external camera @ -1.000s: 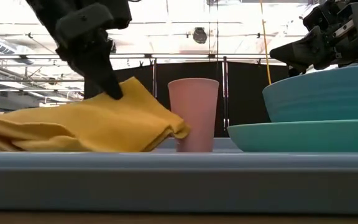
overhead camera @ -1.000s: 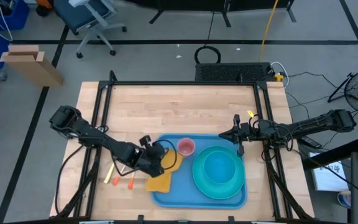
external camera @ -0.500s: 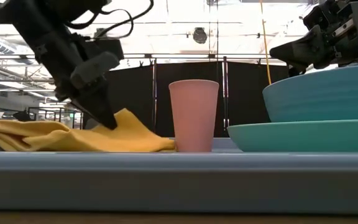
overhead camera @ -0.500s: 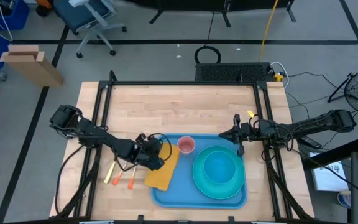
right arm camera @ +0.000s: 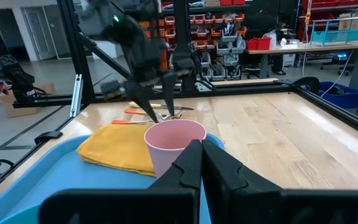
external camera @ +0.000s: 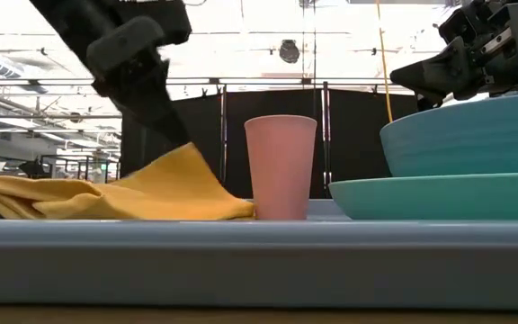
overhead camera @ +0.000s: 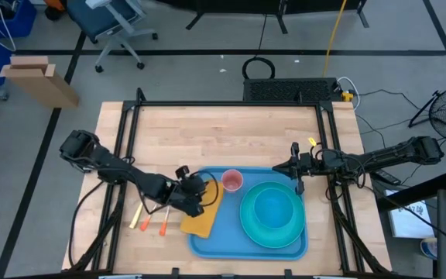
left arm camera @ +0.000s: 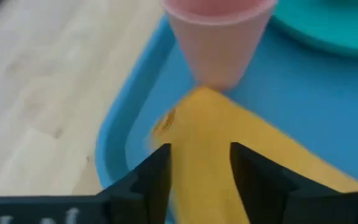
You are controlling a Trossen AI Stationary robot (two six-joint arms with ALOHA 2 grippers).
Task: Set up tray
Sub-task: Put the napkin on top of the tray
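Observation:
The blue tray lies at the table's near side. On it stand a pink cup and a teal bowl in a turquoise plate. A yellow cloth lies over the tray's left part, its near-left end hanging over the rim. My left gripper is open just above the cloth, beside the cup; a raised fold stands between its fingers. My right gripper hovers shut over the tray's far right corner, pointing at the cup. My left gripper comes slanting down from the table's left, its fingers on either side of the cloth's raised fold near the cup. Whether they touch the cloth I cannot tell. The cloth rests on the tray.
Two orange-handled utensils lie on the wood left of the tray. Bare table stretches toward the far edge. Black frame rails run along both table sides.
My left gripper has gone down and a little toward the table's left with the cloth, then risen slightly; its fingers now stand apart. The cloth, bunched high beside the cup a second ago, lies lower and flatter on the tray, with only a small peak left.

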